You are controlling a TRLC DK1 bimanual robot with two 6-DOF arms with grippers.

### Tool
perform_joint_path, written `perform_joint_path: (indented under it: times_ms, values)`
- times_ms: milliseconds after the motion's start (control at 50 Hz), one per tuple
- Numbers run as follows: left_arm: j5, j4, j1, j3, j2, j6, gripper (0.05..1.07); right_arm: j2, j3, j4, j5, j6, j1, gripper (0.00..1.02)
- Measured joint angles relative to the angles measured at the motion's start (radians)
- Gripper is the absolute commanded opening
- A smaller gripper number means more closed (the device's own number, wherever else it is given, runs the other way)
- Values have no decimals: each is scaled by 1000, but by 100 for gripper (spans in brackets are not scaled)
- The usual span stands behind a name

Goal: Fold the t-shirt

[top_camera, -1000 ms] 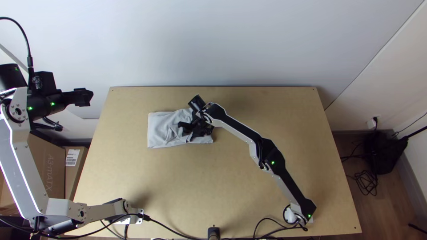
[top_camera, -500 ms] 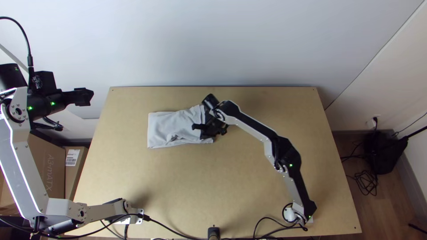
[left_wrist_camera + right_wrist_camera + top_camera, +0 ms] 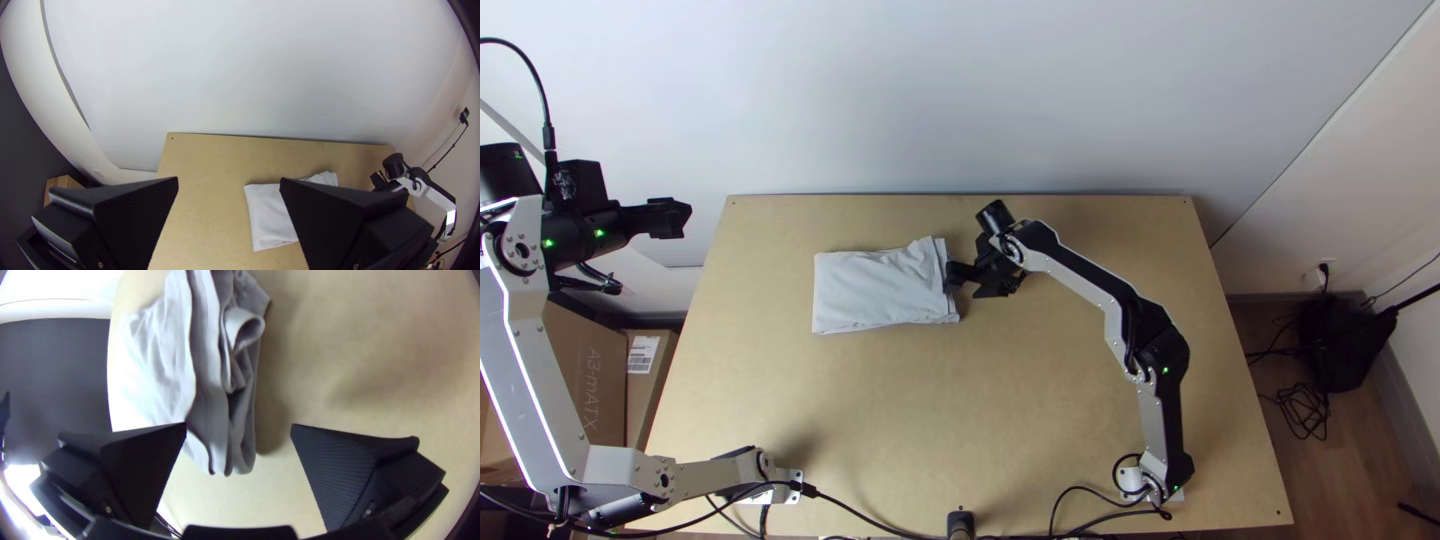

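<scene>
A light grey t-shirt [image 3: 880, 289] lies as a folded, roughly rectangular bundle left of the table's middle. Its layered right end shows in the right wrist view as stacked folds [image 3: 212, 385] with a curled loop. My right gripper [image 3: 957, 283] is at that right end; in the right wrist view the gripper [image 3: 239, 426] is open, the layers lying between and beyond its fingers, not gripped. My left gripper [image 3: 672, 218] is held up off the table's left side. In the left wrist view this gripper [image 3: 229, 181] stands open, the shirt [image 3: 270, 215] farther off below it.
The wooden table [image 3: 930, 420] has bare surface in front of and to the right of the shirt. Cardboard boxes [image 3: 590, 370] stand beyond its left edge. Cables [image 3: 1090, 510] run along the near edge, and a white wall [image 3: 980, 90] rises behind.
My right gripper has moved off the top of the shirt to the right, to its right end. The shirt's upper side now lies uncovered and looks smoother. The left arm has stayed still.
</scene>
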State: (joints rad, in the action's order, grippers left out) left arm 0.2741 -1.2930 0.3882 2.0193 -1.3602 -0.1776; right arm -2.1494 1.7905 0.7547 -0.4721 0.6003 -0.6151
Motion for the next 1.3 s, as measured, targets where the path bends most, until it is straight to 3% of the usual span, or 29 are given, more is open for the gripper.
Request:
perform_joint_path:
  times_ms: [380, 460, 580, 780, 920, 1080, 1300]
  values:
    - [0, -1, 27, 55, -38, -18, 103, -179, 212, -61, -71, 0, 0, 98]
    - [-1, -4, 26, 63, -40, -18, 103, -236, 261, -60, -72, 0, -6, 76]
    - [-1, -8, 27, 72, -42, -19, 103, -272, 300, -59, -86, 1, -10, 2]
    - [-1, -8, 27, 84, -48, -19, 103, -278, 293, -61, -95, 1, 0, 2]
    - [-1, -8, 25, 89, -57, -18, 103, -238, 207, -98, -114, 1, 59, 2]
    - [-1, -8, 8, 90, -62, -18, 103, -113, 6, -187, -114, 1, 202, 2]
    - [-1, -8, -15, 90, -62, -13, 103, 89, -279, -308, -104, 1, 482, 2]
